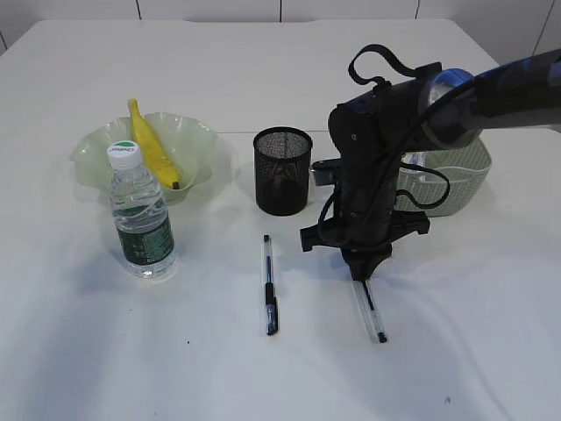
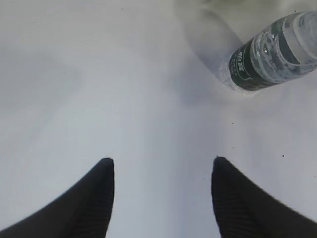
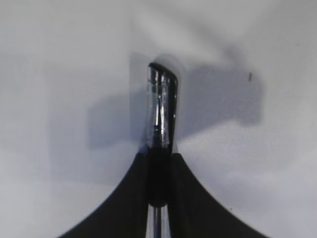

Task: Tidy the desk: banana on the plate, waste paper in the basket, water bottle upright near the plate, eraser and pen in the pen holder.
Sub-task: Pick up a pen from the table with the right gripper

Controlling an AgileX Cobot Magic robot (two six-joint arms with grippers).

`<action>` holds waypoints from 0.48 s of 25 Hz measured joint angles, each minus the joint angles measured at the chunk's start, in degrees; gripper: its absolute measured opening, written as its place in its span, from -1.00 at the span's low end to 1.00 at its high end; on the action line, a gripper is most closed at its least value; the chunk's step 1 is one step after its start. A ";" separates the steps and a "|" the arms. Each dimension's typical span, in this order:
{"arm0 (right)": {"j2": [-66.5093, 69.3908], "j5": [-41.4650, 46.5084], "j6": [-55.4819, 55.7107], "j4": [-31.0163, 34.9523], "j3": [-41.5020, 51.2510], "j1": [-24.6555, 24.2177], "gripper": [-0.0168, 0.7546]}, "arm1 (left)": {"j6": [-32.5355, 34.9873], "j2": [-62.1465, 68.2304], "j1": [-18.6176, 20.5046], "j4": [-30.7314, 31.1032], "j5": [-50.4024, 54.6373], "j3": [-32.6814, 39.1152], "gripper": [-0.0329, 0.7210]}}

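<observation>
1. the right hand (image 1: pixel 364 274) is down on the surface (image 1: pixel 456 351) in front of the pen holder (image 1: pixel 282 170), its fingers (image 3: pixel 124 198) pressed together on a clear-barrelled pen (image 3: pixel 161 111); the wrist view shows the barrel pinched between them with its dark end sticking out past the tips.
2. the grip looks to sit toward one end of that pen, probably so that the free end can go down into the holder first.
3. a second pen (image 1: pixel 269 285) lies loose on the surface, well apart from the held one and nearer the holder's front.
4. the banana (image 1: pixel 154 146) already lies in the plate (image 1: pixel 202 140), and the water bottle (image 1: pixel 141 213) stands upright just beside it.
5. the basket (image 1: pixel 460 175) sits behind the right arm, partly hidden.
6. the left hand (image 2: pixel 161 171) hovers over bare surface with its fingers spread and nothing between them, the bottle near the top corner of its view.
</observation>
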 joint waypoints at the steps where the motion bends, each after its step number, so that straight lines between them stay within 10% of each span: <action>1: 0.00 0.24 -0.93 0.00 0.00 0.00 -0.80 | 0.00 0.00 0.00 0.00 0.00 0.00 0.23; 12: -9.28 -6.46 -6.86 -0.02 12.11 0.00 -0.84 | 0.00 0.00 0.00 0.00 -0.40 0.00 0.23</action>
